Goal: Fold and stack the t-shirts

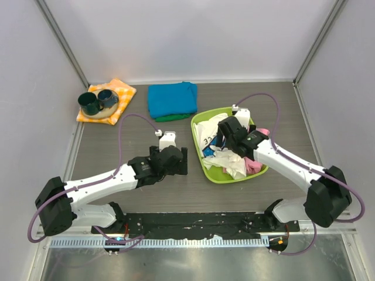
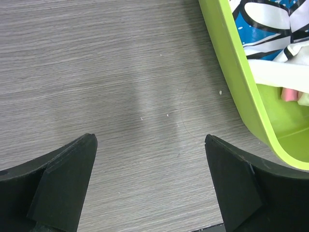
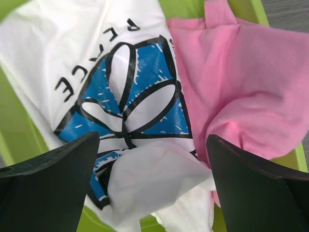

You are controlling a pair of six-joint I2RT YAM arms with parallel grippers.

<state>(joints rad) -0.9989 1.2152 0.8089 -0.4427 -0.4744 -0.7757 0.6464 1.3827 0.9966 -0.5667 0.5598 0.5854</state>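
My right gripper (image 3: 152, 145) hangs with its fingers spread wide and nothing between them, straight over the white t-shirt (image 3: 125, 106). The shirt lies crumpled in the lime-green tub (image 1: 202, 164) right of centre in the overhead view. I judge the gripper is placed there to come down on a bunched fold at the bottom centre of the wrist view, the easiest pinch. The shirt's blue daisy print, outlined in black, fills the middle of that view. Above it, upper left, I read "PEACE" upside down. A pink garment (image 3: 241, 82) is wadded against the shirt on the right side of the frame, touching it, so a low grab could catch both.

My left gripper (image 2: 149, 145) is also spread and empty over the bare grey table (image 2: 120, 72), just beside the tub's rim. That looks like a waiting position for receiving the shirt.

Toward the top centre of the overhead view, a folded turquoise t-shirt (image 1: 171, 98) rests on a green t-shirt (image 1: 170, 117). In the upper left, a checked cloth (image 1: 120, 93) carries two dark cups (image 1: 96, 100).
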